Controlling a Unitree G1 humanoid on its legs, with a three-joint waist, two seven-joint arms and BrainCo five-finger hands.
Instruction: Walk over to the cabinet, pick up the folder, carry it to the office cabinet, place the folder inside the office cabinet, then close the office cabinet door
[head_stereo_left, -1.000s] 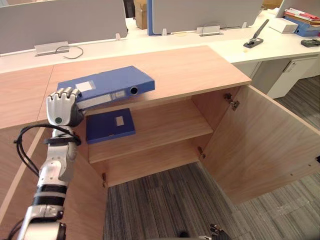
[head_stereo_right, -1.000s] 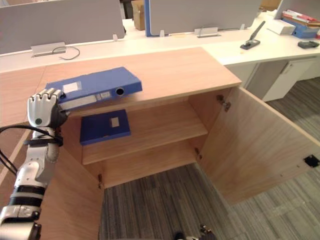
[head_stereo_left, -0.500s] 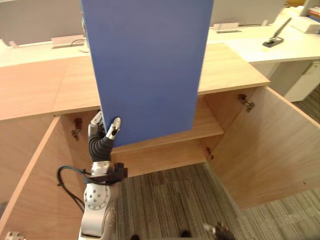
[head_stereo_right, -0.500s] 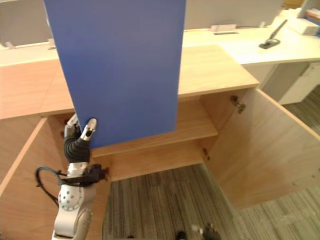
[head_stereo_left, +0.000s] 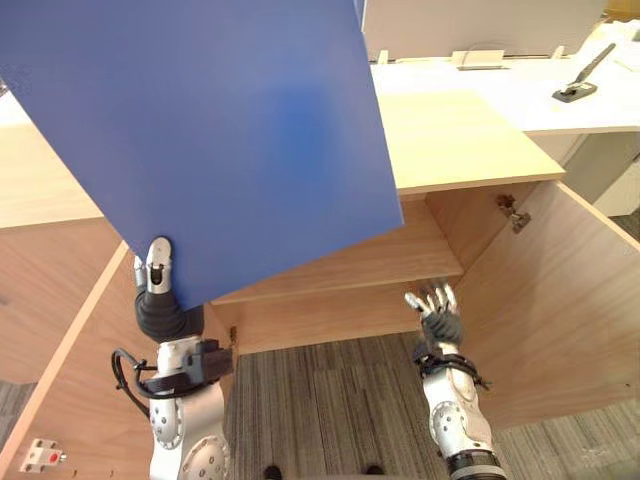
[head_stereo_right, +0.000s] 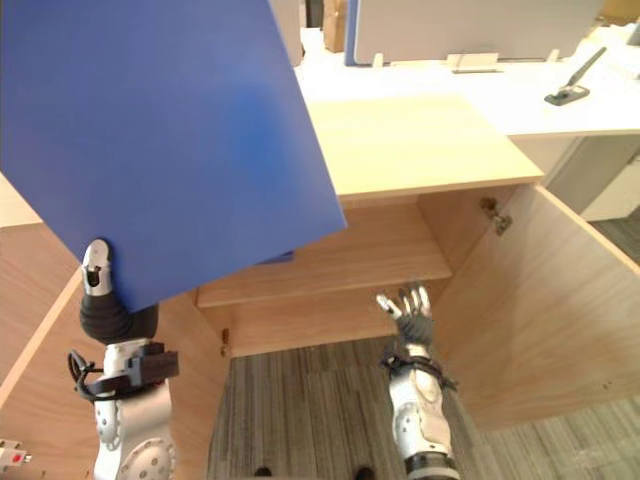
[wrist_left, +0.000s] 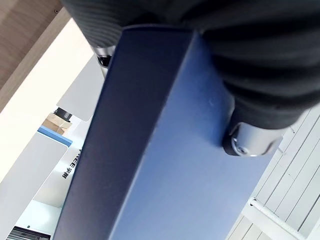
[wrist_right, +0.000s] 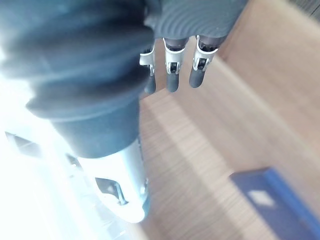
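In the left eye view the left robot hand (head_stereo_left: 158, 300) pinches the lower corner of a large flat blue folder (head_stereo_left: 220, 140) held up before an open light-wood cabinet (head_stereo_left: 400, 250), the right robot hand (head_stereo_left: 434, 305) spread open nearby; the left wrist view shows its thumb (wrist_left: 250, 142) pressing the folder, the right wrist view straight fingers (wrist_right: 172, 75).

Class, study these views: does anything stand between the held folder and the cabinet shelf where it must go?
No door does: the cabinet door stands swung open. The left hand holds the folder raised before the opening. The open right hand hovers just below the shelf edge, and a second blue folder lies on that shelf.
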